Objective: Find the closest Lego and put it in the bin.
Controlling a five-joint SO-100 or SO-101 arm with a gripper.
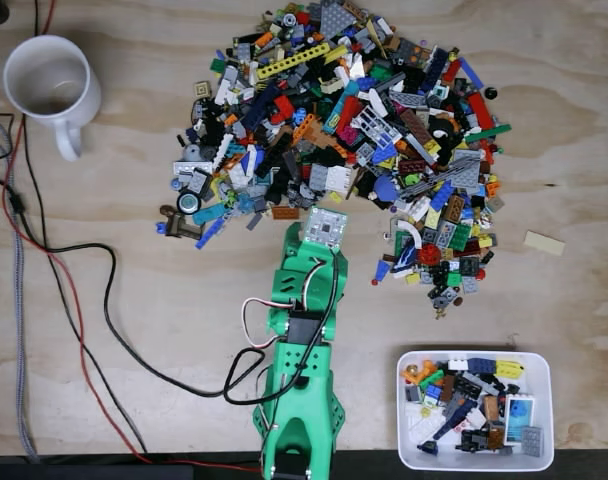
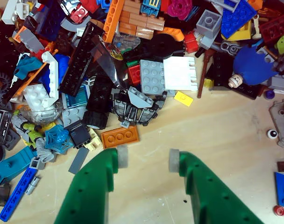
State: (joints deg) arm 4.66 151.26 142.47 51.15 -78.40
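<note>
Green fingers (image 2: 93, 186) of the end effector (image 2: 147, 157) are filling the bottom of the wrist view, spread apart and gripping nothing, with bare wooden surface (image 2: 226, 126) showing between them. Just beyond the left fingertip an orange Lego plate (image 2: 120, 136) is lying flat at the near edge of the Lego pile (image 2: 132, 60). In the fixed view the green arm (image 1: 302, 360) is reaching up toward that pile (image 1: 344, 130), while the bin (image 1: 475, 410) is sitting at lower right, holding several pieces. A white mug (image 1: 48, 85) is standing at upper left.
</note>
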